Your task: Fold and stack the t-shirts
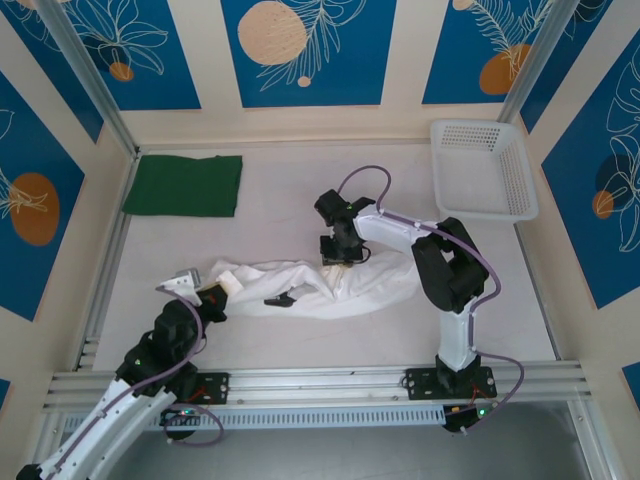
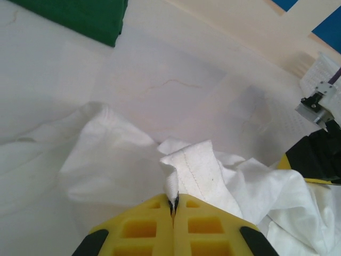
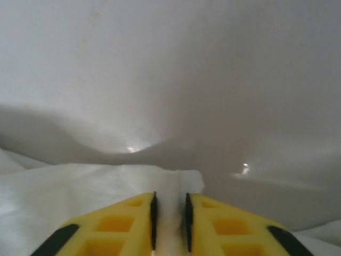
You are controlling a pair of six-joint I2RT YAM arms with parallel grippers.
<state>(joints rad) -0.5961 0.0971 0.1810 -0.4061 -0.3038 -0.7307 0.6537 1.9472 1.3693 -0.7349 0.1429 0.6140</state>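
Near edge, left side: left gripper (image 1: pixel 218 290) is raised over the table (image 1: pixel 290 205), at the left end of the white shirt (image 1: pixel 330 288). Left wrist view: its yellow fingers (image 2: pixel 213 229) are pressed together, pinching a stitched hem corner of the white shirt right at the tips. The cloth stands up from the pinch in a small peak, then falls away in loose folds on both sides.

Mid table: white shirt lies crumpled in a long band running left to right, bunched and unfolded, with a black mark on its near fold. Its right end spreads wider, close to the right arm's upright link.

Right gripper (image 1: pixel 340 258) comes down on the far edge of the band, about midway along it. Right wrist view: fingers (image 3: pixel 229 224) are drawn in to a narrow slit, with a ridge of white cloth caught in the slit. Bare table lies beyond the tips.

Far left corner: green shirt (image 1: pixel 183 185) lies flat, folded to a neat rectangle, well apart from the white one.

Far right corner: basket (image 1: pixel 482 168), white mesh, sits against the wall.
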